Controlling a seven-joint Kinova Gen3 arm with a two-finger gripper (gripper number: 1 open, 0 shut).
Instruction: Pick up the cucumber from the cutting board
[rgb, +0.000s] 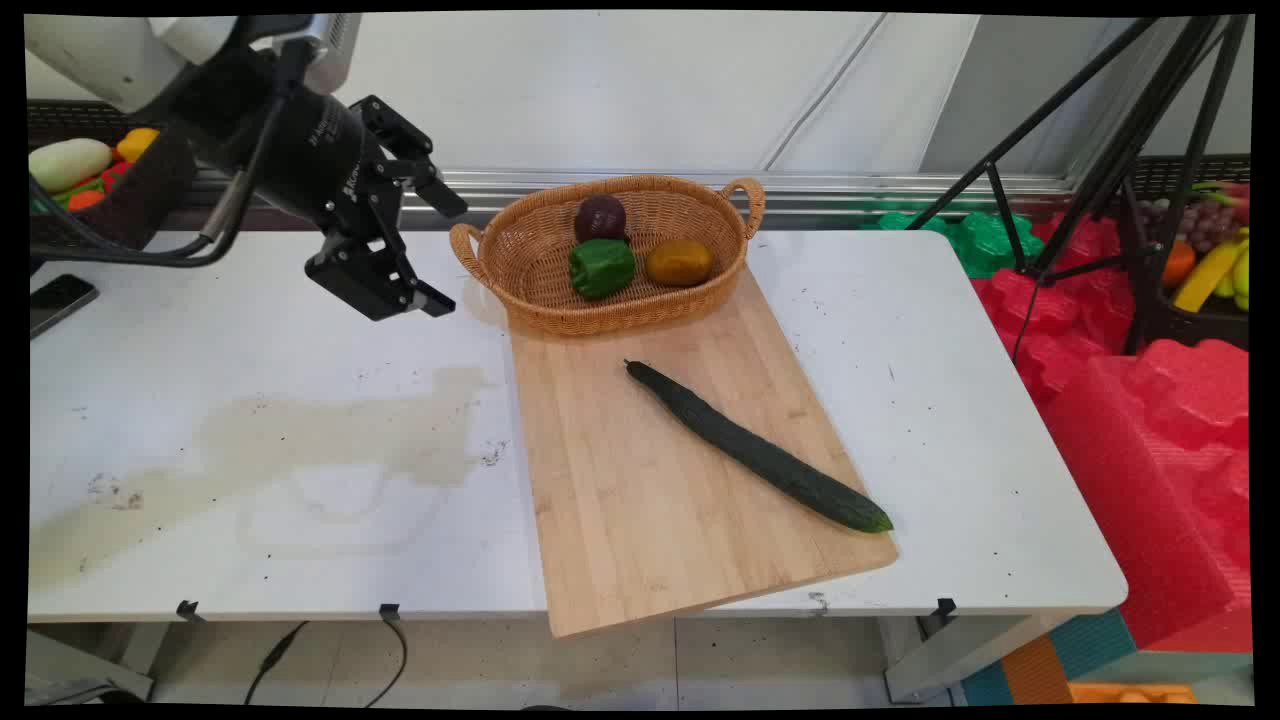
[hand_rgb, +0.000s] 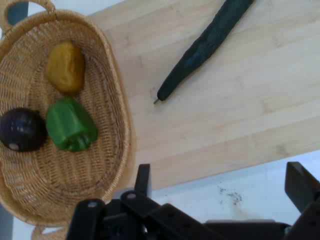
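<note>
Main view: gripper (rgb: 432, 243) hovering with fingers spread wide, gripping nothing, at nine o'clock of wicker basket (rgb: 520, 270); cucumber (rgb: 757, 449) lying on cutting board (rgb: 640, 500)

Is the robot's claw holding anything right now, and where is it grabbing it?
Nothing is held. The gripper is open and empty, hanging above the white table just left of the wicker basket. The cucumber lies untouched on the cutting board.
</note>
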